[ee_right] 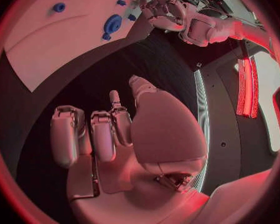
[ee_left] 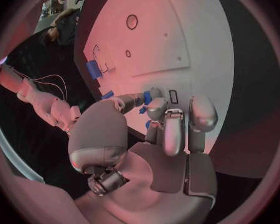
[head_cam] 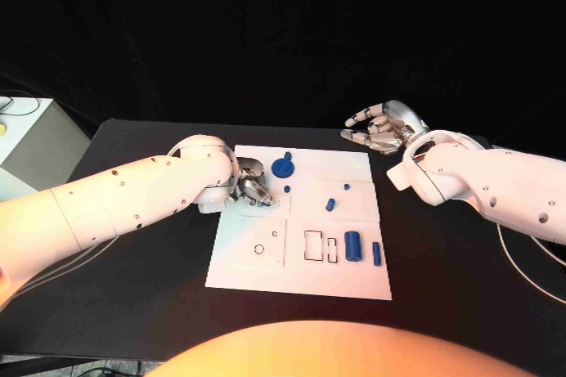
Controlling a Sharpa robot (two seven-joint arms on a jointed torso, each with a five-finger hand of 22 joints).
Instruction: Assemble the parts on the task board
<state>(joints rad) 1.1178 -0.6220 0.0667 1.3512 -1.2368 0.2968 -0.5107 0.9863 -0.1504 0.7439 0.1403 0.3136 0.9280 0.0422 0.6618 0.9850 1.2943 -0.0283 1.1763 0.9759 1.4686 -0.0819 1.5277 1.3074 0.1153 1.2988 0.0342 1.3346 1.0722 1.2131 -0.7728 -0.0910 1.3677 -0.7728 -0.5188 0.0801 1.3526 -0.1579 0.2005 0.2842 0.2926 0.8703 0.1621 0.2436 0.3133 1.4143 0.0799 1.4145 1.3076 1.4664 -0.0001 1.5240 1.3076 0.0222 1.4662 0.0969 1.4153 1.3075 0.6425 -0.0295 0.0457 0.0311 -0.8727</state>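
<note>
The white task board [head_cam: 242,258] lies mid-table. My left hand [head_cam: 251,186] hovers over its far left part; in the left wrist view its thumb and a finger pinch a small blue part [ee_left: 147,99]. A round blue gear-like part [head_cam: 283,166] stands just right of that hand. Small blue parts [head_cam: 346,183] [head_cam: 330,204] lie further right. A blue cylinder [head_cam: 352,246] and a thin blue piece [head_cam: 376,253] lie near the board's right edge. My right hand [head_cam: 379,128] is off the board's far right corner over the black table, fingers apart and holding nothing.
Outlined slots [head_cam: 314,245] and a round hole [head_cam: 258,249] mark the board's near half. A pale box [head_cam: 29,140] stands beyond the table's left edge. Black table [head_cam: 141,271] lies bare to the left and right of the board.
</note>
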